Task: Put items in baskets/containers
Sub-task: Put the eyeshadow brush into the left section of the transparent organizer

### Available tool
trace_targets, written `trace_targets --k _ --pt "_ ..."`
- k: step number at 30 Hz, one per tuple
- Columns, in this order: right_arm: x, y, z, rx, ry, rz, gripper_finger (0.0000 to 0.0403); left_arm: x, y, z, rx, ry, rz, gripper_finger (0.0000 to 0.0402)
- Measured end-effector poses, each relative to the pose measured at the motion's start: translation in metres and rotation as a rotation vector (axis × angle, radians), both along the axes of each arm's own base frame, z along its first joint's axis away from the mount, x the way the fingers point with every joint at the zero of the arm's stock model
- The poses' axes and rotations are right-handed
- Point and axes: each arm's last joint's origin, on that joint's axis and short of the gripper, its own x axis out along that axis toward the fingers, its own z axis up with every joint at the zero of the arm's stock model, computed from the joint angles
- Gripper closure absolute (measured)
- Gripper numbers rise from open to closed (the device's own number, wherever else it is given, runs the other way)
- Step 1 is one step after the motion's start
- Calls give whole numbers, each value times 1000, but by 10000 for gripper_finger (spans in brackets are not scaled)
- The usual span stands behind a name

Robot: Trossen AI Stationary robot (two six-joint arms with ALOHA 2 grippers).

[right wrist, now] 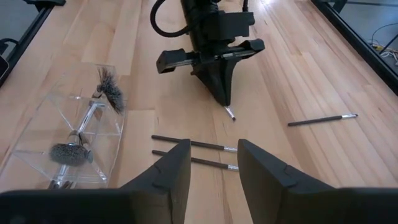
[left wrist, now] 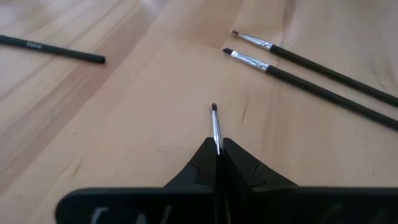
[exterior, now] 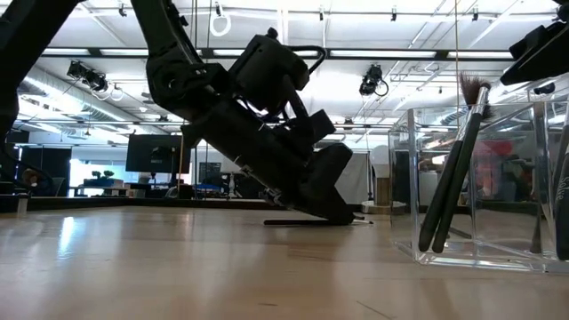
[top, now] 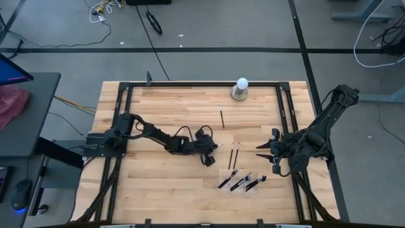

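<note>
Left tool (left wrist: pixel 217 152) is down on the counter (top: pixel 164 183) near the middle, fingers pinched tight together on a thin brush (left wrist: pixel 215 124). The silvery collar and small reddish tip poke straight out ahead of the fingertips, so the brush's long axis runs in line with the tool, and the handle is hidden between the fingers.

The clear tray (top: pixel 243 182) sits toward the near edge, on the right arm's side of that tool, with several brushes already leaning inside. So the carry, as I judge it, goes across and toward the near edge, and the brush will need lining up with the tray's long side.

Just beyond the pinched tip lie two more brushes (left wrist: pixel 311 78) side by side, parallel, between the two arms. A further brush (top: pixel 222 116) lies alone toward the far edge.

Right tool (right wrist: pixel 211 165) hovers beside the tray with its fingers parted, holding nothing. It is the nearer arm to the tray, the left nearer to the loose pair.
</note>
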Motion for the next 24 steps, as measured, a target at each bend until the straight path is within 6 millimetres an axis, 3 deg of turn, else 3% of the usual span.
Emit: trace_targets --k 13,18,24 --pt "0 0 0 0 0 0 269 4 11 4 16 -53 63 393" --pt "0 0 0 0 0 0 269 5 11 10 28 -64 29 358" --pt "0 0 0 -1 -3 2 269 6 20 29 18 -73 -82 279"
